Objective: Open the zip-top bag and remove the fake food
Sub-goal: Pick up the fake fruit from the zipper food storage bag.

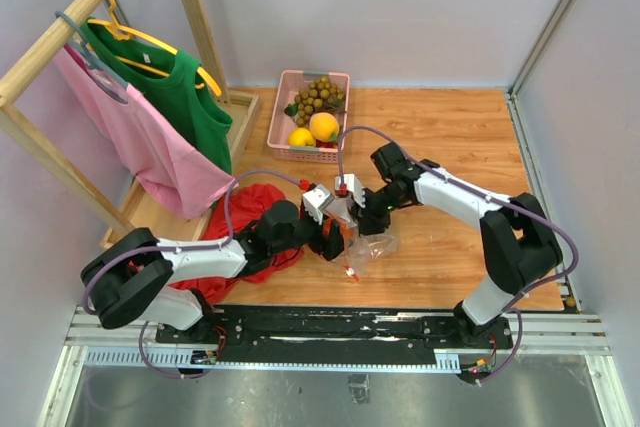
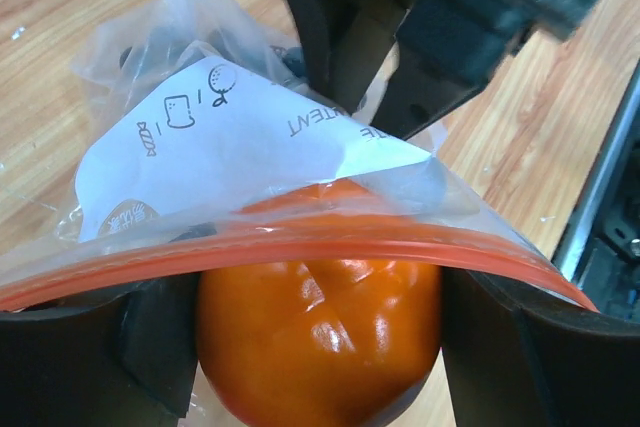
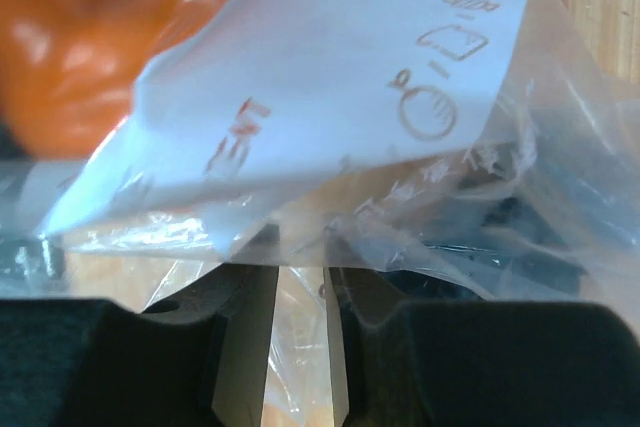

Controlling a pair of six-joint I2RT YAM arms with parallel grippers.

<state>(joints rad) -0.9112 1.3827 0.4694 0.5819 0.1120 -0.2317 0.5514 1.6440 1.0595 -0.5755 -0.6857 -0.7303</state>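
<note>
Wooden desk first: the clear crinkly zip-top bag with its orange-red strip lies mid-front on it. You're at removal: left jaws stand wide, seemingly clamped on a round orange plastic fruit at the mouth; right jaws, slightly open, are at the bag film. Next, anchor the bag and draw the fruit clear. Dark shapes deeper inside are unreadable.

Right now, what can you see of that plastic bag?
The bag is clear, crinkly plastic with an orange-red zip strip along its mouth and a white label printed with small icons. The right gripper is slightly open at its film and the left gripper grips an orange fruit at its mouth, the bag bunched between them.
</note>
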